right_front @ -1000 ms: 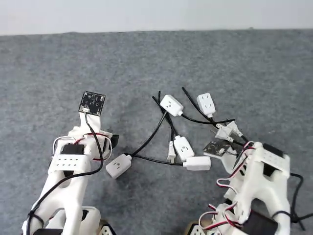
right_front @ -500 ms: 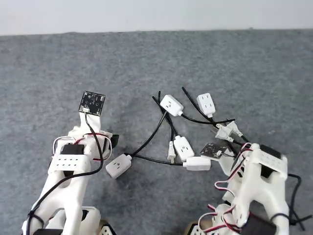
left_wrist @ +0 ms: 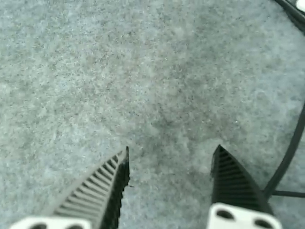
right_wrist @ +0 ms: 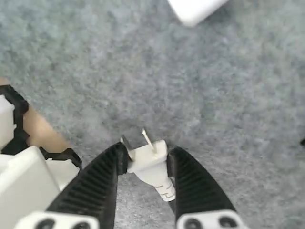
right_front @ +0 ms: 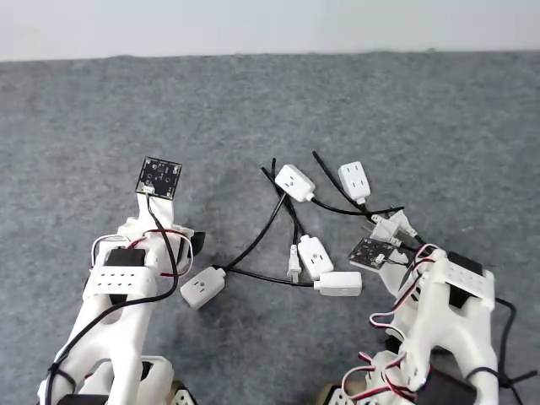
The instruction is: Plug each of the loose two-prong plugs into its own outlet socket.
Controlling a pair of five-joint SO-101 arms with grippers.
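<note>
Over the grey carpet (right_front: 422, 126) the right gripper (right_wrist: 147, 151) pinches a plug (right_wrist: 150, 164) — prongs pointing straight ahead, away from its fingers — while the left gripper (left_wrist: 171, 152) hangs spread.

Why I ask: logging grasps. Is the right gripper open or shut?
Shut: the right gripper clamps a two-prong plug, fingers touching both sides.

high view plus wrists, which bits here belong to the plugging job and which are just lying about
Job:
outlet sockets
white block on its side, likely another socket
loose plug
held plug in the right end effector
left end effector, open

Not the job:
grey carpet
small black board on an arm's wrist
</note>
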